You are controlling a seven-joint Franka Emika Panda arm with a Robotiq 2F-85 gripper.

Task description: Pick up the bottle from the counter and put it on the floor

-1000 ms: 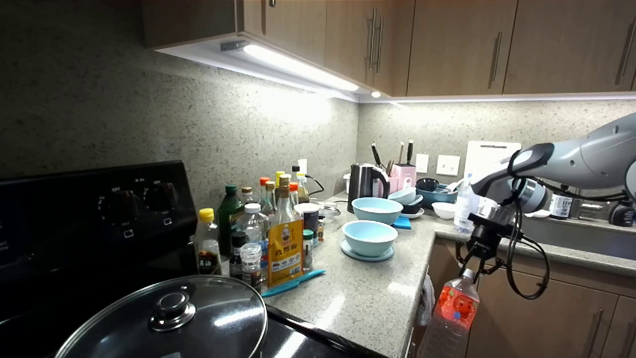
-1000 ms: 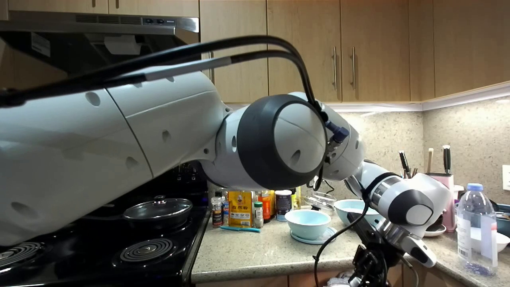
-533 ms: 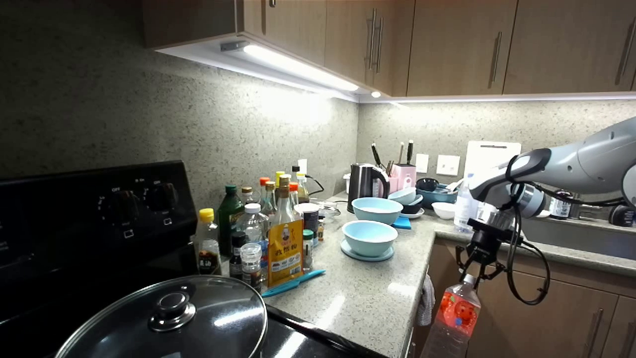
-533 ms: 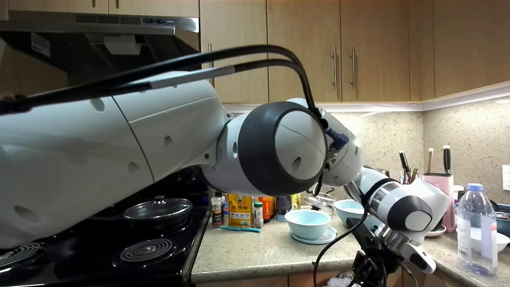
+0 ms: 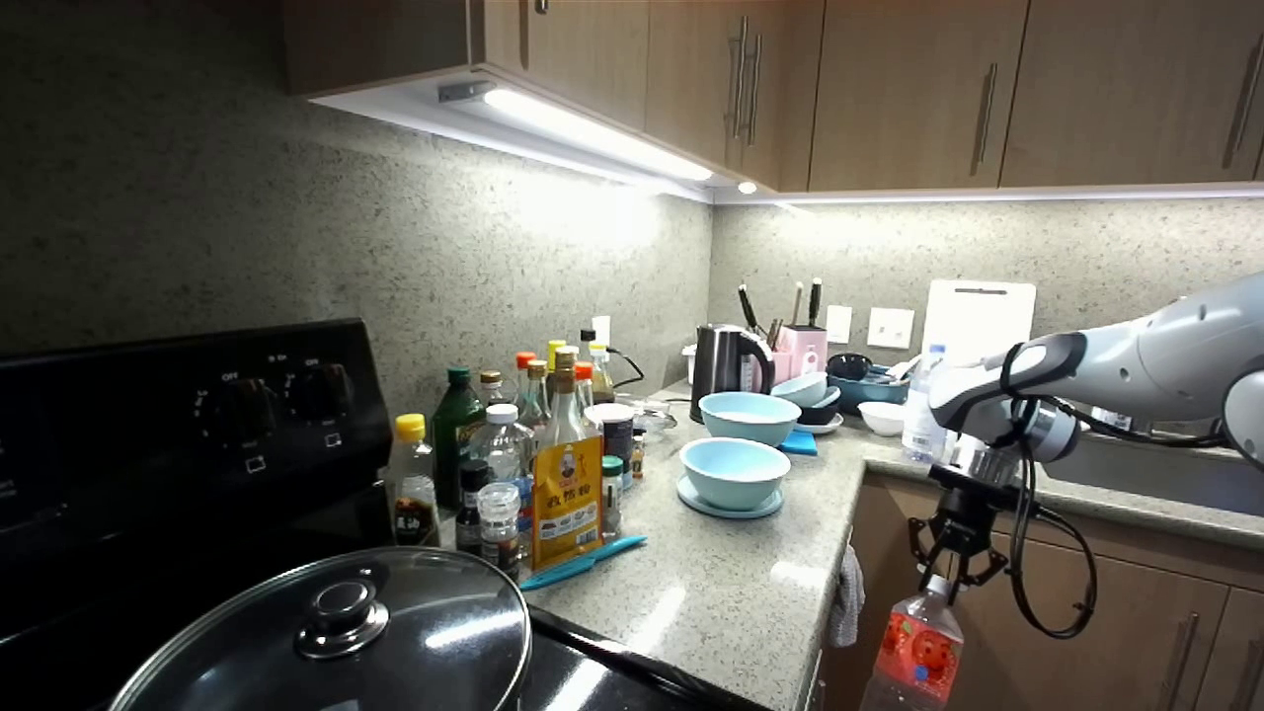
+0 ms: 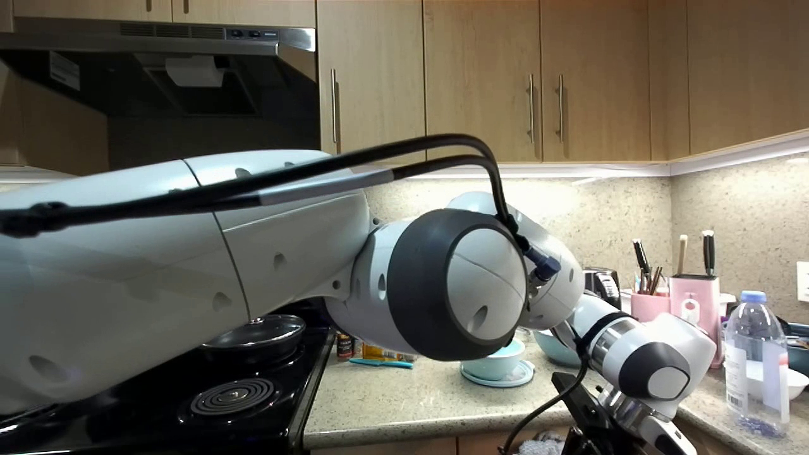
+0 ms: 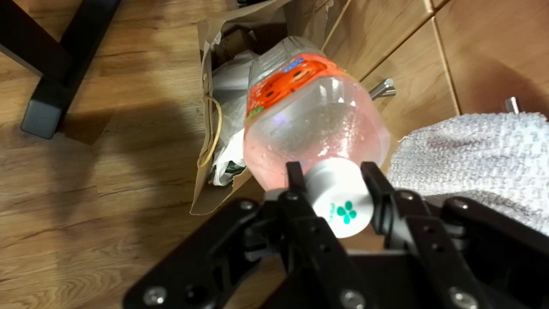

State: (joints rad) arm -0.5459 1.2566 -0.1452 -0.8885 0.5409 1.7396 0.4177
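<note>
Wrist view shows the claw (image 7: 335, 182) pinching the bottle (image 7: 317, 116) by its cap (image 7: 341, 197) above the floor (image 7: 120, 184); in an exterior view we see the bottle tilted beside the worktop (image 5: 731, 592).

A glass-lidded pan (image 5: 326, 671) sits on the stove (image 6: 287, 392). Condiment bottles (image 5: 502, 444) stand behind and beside a yellow packet (image 5: 568, 499), a turquoise utensil (image 5: 565, 570) lying in front. A blue bowl (image 5: 733, 476) stands on a round plate (image 5: 769, 505); further back are a kettle (image 5: 724, 370) and a pink knife block (image 6: 695, 303). A grey towel (image 7: 476, 159) hangs; a paper bag (image 7: 211, 197) stands open.
</note>
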